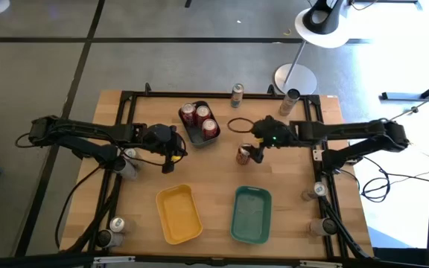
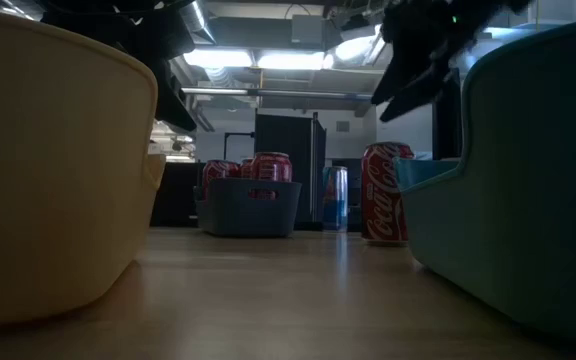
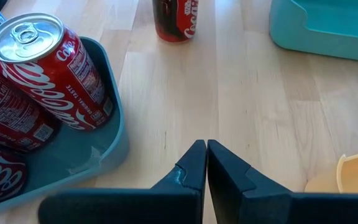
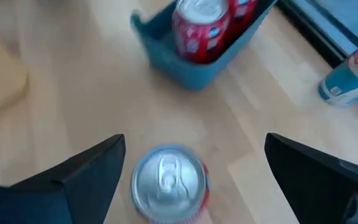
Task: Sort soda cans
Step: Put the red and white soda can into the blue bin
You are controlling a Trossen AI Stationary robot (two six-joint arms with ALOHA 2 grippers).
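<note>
A red soda can (image 1: 243, 155) stands upright on the wood between the dark blue tray (image 1: 196, 135) and the teal tray (image 1: 252, 214). My right gripper (image 4: 194, 142) hovers over this can (image 4: 169, 183), open, one finger on either side and clear of it. Three red cans (image 1: 199, 119) stand in the dark blue tray. My left gripper (image 3: 206, 152) is shut and holds nothing, just beside that tray's near corner (image 3: 107, 158). A blue-and-silver can (image 4: 353, 78) stands at the far edge. More cans (image 1: 129, 160) sit off the board's sides.
The yellow tray (image 1: 179, 214) and the teal tray lie side by side near the table's near edge, both without cans. A black cable loop on my right gripper hangs right of the blue tray. A can (image 1: 290, 100) stands at the far right. Black frame rails (image 1: 319, 160) border the board.
</note>
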